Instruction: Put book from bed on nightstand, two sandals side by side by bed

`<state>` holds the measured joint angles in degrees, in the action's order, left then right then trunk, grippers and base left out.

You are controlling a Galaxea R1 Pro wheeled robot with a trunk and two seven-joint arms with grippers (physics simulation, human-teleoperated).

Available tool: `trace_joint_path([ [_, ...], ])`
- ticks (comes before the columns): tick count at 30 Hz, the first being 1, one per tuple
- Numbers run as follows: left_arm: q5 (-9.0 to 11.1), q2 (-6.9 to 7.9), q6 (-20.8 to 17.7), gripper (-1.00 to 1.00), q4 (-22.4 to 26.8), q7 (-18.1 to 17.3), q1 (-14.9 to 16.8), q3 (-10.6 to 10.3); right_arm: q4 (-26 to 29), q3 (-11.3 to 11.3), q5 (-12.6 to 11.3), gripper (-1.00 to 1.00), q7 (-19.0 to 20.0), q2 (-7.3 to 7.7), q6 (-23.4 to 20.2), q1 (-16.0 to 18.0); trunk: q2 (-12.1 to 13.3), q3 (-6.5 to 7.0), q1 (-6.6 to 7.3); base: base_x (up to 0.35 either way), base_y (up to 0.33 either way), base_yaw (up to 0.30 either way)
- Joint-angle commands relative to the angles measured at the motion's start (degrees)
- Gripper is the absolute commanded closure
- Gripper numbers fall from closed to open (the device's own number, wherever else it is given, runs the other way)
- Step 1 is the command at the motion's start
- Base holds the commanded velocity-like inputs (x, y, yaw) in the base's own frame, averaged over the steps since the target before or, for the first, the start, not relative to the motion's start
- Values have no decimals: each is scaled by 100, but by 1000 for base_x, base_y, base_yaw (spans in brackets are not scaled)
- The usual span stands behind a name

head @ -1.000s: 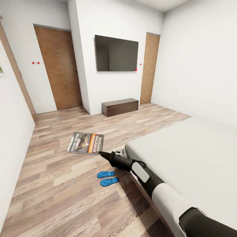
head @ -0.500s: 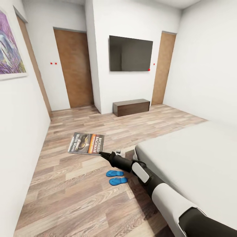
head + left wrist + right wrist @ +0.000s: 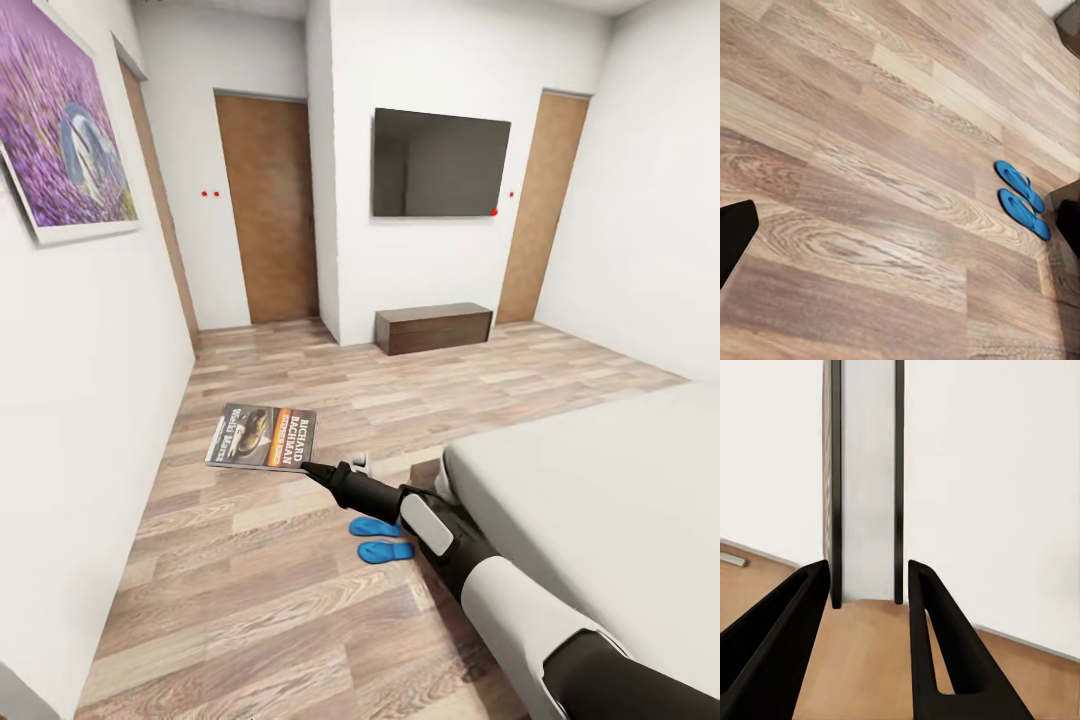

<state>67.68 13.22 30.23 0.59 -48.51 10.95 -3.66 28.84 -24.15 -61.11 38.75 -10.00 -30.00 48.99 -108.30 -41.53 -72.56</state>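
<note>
My right gripper (image 3: 310, 468) is shut on the book (image 3: 262, 436), held out flat above the wood floor, cover up. In the right wrist view the book (image 3: 868, 480) stands edge-on between the two black fingers (image 3: 937, 645). The two sandals (image 3: 380, 538), bright blue, lie side by side on the floor by the bed's (image 3: 600, 500) near corner, below my right forearm. The left wrist view looks down on the sandals (image 3: 1021, 199). My left gripper (image 3: 900, 232) is open, with a dark fingertip (image 3: 733, 232) at the picture's edge. No nightstand is in view.
A white wall with a purple picture (image 3: 65, 130) runs close on the left. Ahead are two brown doors (image 3: 268, 210), a wall TV (image 3: 440, 165) and a low dark cabinet (image 3: 433, 328) under it. Open wood floor lies between wall and bed.
The head camera has turned left, so the bed, sandals and doors slid right in the picture and the purple picture came into view. The right arm still holds the book the same way.
</note>
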Motion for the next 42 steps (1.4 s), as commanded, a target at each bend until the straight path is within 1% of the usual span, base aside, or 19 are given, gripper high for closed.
trace_joint_path([
  [1,42,0,19,-100,-6,-16,4,-38,-1,-1,-68,100,2,0,-43,6,-3,-5,1,0,0,232],
  [26,53,-12,-8,-100,-6,-18,4,-47,-31,24,-65,100,-6,0,-49,6,-3,-5,1,0,0,232],
  [42,53,-13,-8,-100,-6,-18,4,-47,-158,39,-76,100,1,0,-50,8,-3,-5,1,0,0,226],
])
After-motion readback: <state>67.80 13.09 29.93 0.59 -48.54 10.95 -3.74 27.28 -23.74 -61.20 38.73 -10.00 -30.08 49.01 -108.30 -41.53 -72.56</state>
